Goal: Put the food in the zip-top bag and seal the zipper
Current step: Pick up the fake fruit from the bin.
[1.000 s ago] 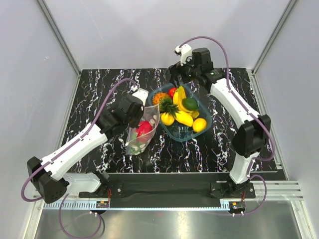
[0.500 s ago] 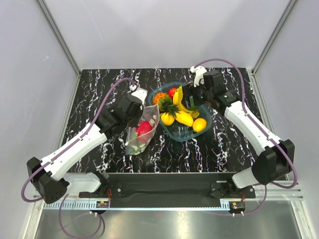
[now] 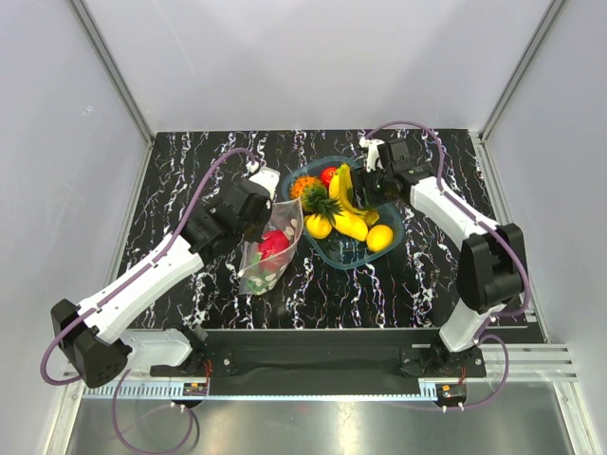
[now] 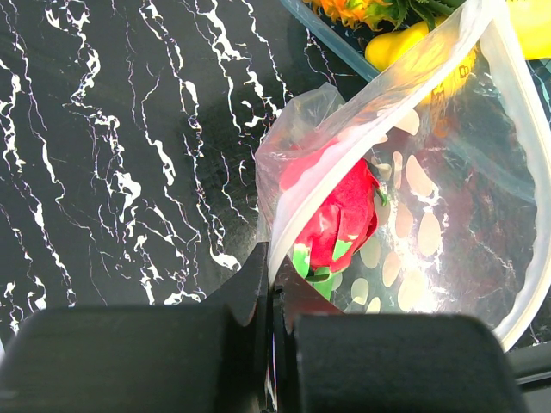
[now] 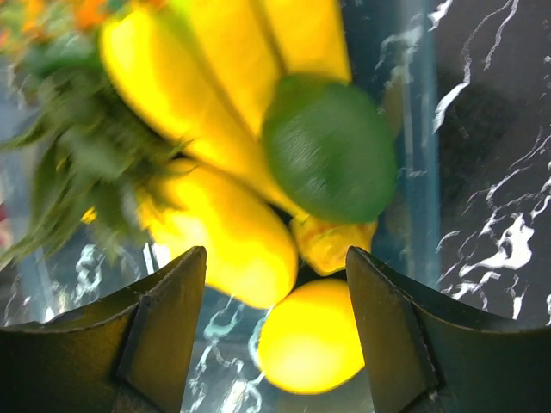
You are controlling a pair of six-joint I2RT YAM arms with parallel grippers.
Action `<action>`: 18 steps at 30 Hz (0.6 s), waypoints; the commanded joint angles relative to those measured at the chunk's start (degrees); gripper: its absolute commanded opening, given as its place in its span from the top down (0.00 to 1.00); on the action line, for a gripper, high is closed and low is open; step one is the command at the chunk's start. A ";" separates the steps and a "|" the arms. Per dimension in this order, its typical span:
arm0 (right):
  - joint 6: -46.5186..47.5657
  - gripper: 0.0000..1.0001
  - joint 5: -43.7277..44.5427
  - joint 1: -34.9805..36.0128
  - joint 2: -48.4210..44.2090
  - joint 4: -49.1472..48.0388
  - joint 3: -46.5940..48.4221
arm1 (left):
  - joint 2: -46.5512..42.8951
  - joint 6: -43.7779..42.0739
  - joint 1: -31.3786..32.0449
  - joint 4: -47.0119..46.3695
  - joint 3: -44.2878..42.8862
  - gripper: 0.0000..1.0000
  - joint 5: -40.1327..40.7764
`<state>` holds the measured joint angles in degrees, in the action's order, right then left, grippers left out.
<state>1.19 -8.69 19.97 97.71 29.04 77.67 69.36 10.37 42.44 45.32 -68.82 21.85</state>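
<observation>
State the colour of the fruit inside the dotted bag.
Pink-red with green scales; the dragon fruit in the zip-top bag shows best from the left wrist.

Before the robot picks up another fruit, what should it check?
1. The left tool pinches the rim of the clear dotted plastic bag: ok.
2. The bag's mouth is held open: ok.
3. The pink-red dragon fruit with green scales is inside the bag: ok.
4. The right tool is open over the dark teal oval basket: ok.
5. The round yellow fruit is lined up between its fingers: cannot tell, the view is blurry.
6. The whitish zipper strip is pressed shut: not ok, it gapes open.
</observation>
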 commanded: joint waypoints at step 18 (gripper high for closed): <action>0.74 0.23 1.57 -1.86 15.22 -3.90 11.10 | -1.51 -0.53 -0.25 -1.55 -0.18 1.00 0.39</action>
<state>1.37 -8.51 18.04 111.22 27.07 85.71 69.36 10.37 42.44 45.32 -68.82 21.82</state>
